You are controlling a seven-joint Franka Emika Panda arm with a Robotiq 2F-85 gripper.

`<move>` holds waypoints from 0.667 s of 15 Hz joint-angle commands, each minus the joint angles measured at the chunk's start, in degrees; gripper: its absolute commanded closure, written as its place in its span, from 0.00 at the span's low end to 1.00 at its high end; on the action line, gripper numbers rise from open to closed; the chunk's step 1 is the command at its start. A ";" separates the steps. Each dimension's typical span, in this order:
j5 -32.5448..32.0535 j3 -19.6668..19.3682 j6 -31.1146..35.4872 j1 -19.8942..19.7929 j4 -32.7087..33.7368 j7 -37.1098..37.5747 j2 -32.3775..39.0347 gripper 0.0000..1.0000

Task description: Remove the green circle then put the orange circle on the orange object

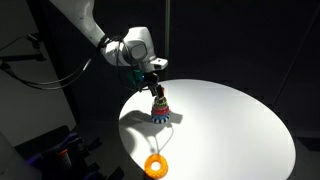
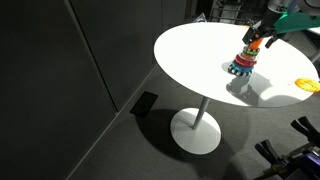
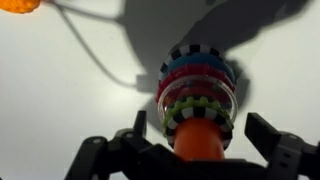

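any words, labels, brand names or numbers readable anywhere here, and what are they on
None: no text can be read in any view.
The stacking tower, the orange circle, the white table and the gripper show no lettering; the tower's black-and-white edging is a pattern, not characters.

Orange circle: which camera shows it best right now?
An exterior view shows the orange circle whole, flat on the table, hole visible. In an exterior view it sits small at the frame edge; the wrist view crops it in a corner.
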 commanded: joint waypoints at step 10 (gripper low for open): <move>-1.51 -2.03 2.96 1.38 -0.16 3.01 1.09 0.19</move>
